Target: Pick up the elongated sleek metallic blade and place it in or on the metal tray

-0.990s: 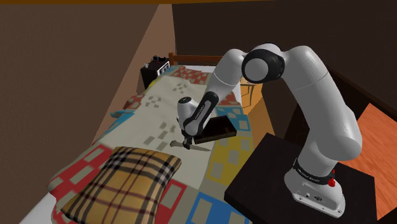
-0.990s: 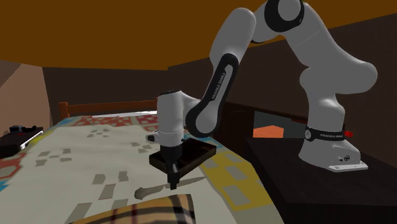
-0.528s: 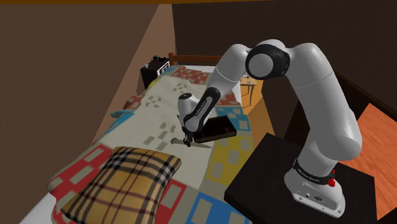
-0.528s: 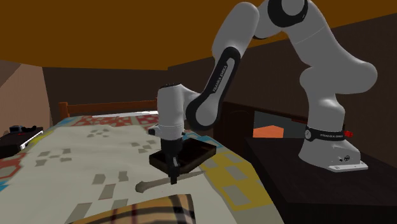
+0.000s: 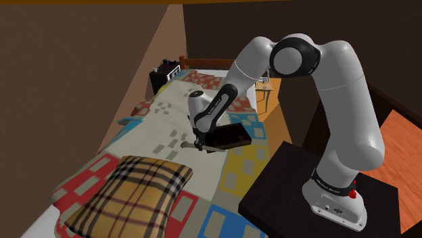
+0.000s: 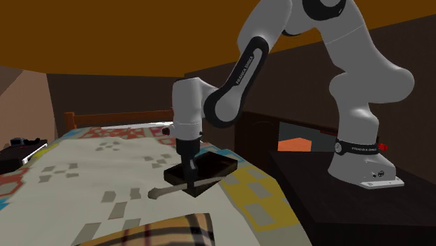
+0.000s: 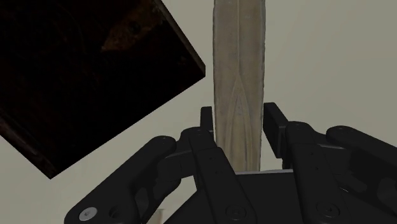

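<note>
1. Far left of the second exterior view: a black box (image 6: 19,150) at the bed's edge, well apart from the work. Ignore it.
2. Lower left of the shoulder view: a plaid pillow (image 5: 128,196) on the patchwork bed (image 5: 169,128). It is not in the carry path.
3. Left of centre in the second exterior view: the blade (image 6: 162,191), pale grey and long, roughly level. Its short end points to the frame's left and its other end is by the tray's near edge. It looks just clear of the quilt, but I can't be sure.
4. The pincer (image 7: 238,121) is narrow, clasping the blade across its width, with both fingers on its edges in the wrist view.
5. Step in hand, my read: carry the blade to the tray.
   - The grip looks off-centre, so the long end may swing; move slowly and keep the blade level.
   - Raise it enough to clear the rim and shift toward the frame's right.
   - Line the blade up with the tray's long side and lower it before opening.
6. Just right of the pincer: the tray (image 6: 213,164), dark, shallow and rectangular, lying on the bed. Nothing is in it as far as I can see.
7. Lower right: the dark stand (image 6: 314,210) carrying the arm's base.
</note>
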Robot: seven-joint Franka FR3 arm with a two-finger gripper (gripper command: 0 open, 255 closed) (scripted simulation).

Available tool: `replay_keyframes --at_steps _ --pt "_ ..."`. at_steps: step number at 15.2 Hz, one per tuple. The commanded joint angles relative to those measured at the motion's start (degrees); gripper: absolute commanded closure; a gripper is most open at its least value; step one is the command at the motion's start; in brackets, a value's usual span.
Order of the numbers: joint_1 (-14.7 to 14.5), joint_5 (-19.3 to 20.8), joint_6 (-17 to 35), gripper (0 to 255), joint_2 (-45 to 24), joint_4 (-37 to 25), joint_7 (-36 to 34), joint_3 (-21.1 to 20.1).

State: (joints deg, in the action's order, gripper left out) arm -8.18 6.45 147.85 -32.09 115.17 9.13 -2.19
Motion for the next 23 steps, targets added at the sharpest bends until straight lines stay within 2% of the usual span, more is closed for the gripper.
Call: replay_keyframes --at_steps 1,9,16,23 --pt "0.09 -0.15 -1.05 255 1.24 0.20 0.14 -0.13" --pt "0.39 -0.76 -5.47 255 6.11 0.66 0.72 -0.57" --pt "7.62 -2.08 -4.26 255 8.98 4.32 10.32 0.99" --pt "14.85 -3.56 -4.42 255 9.91 4.73 20.37 2.76"
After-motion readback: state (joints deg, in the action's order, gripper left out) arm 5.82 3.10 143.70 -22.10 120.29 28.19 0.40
